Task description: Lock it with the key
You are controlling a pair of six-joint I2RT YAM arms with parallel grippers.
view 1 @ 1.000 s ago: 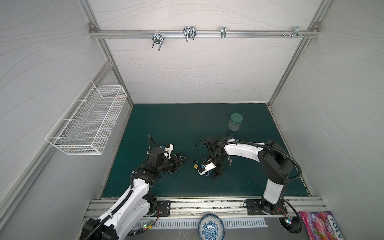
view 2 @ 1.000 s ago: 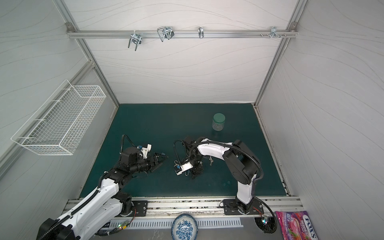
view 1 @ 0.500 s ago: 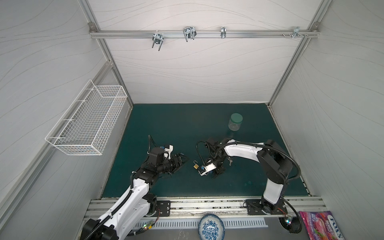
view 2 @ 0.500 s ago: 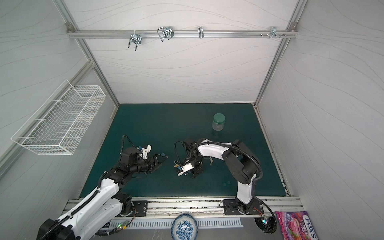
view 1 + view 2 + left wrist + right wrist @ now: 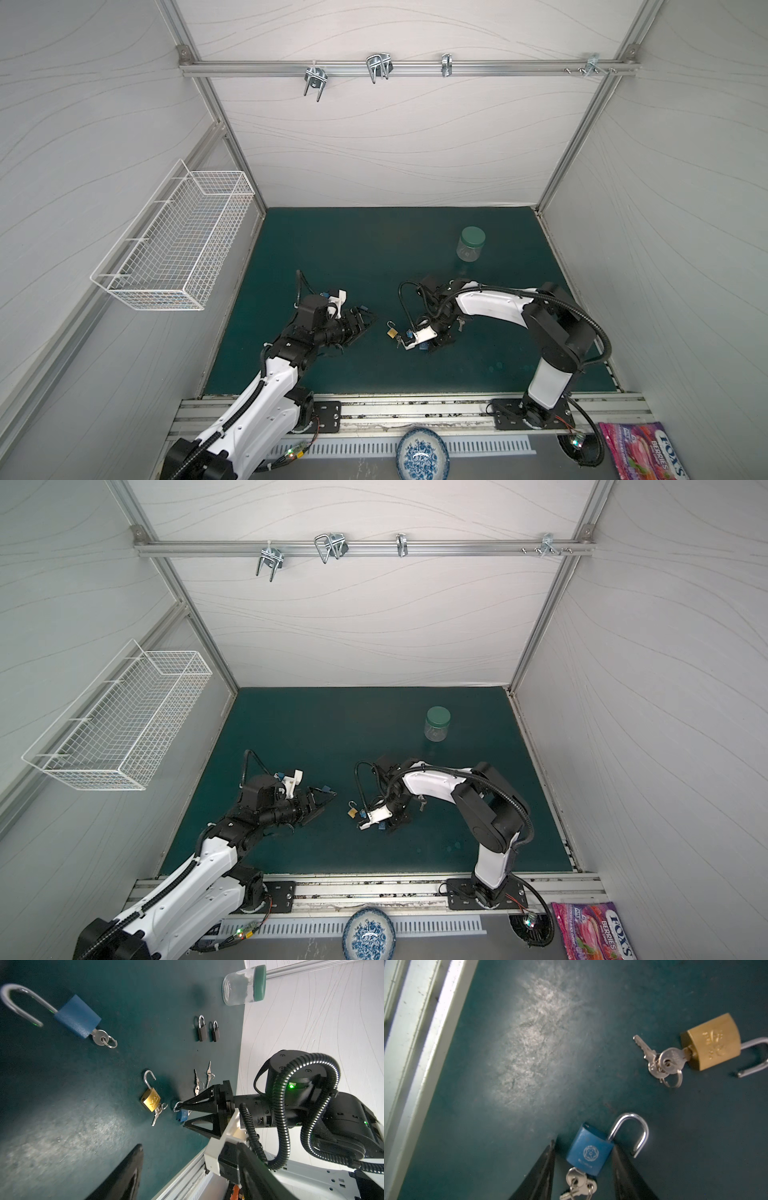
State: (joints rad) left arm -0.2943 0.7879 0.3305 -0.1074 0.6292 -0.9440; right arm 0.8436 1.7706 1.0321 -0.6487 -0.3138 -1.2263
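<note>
Blue-cased small padlock (image 5: 589, 1153) looks light, hard and slippery; pinch its body sides. Right jaws straddle it unclamped; left jaws gape empty.

White wire basket (image 5: 174, 249) hangs on the wall, left middle of frame in both top views. Clear jar (image 5: 469, 249) with green lid stands upright on teal mat (image 5: 353, 241), right of centre, toward the back. Metal hooks (image 5: 377, 68) sit on an aluminium rail (image 5: 511, 71) across the top. Blue-and-white bowl (image 5: 422, 455) at bottom centre, off the mat. Pink sweets bag (image 5: 644, 451) in lower right corner.
</note>
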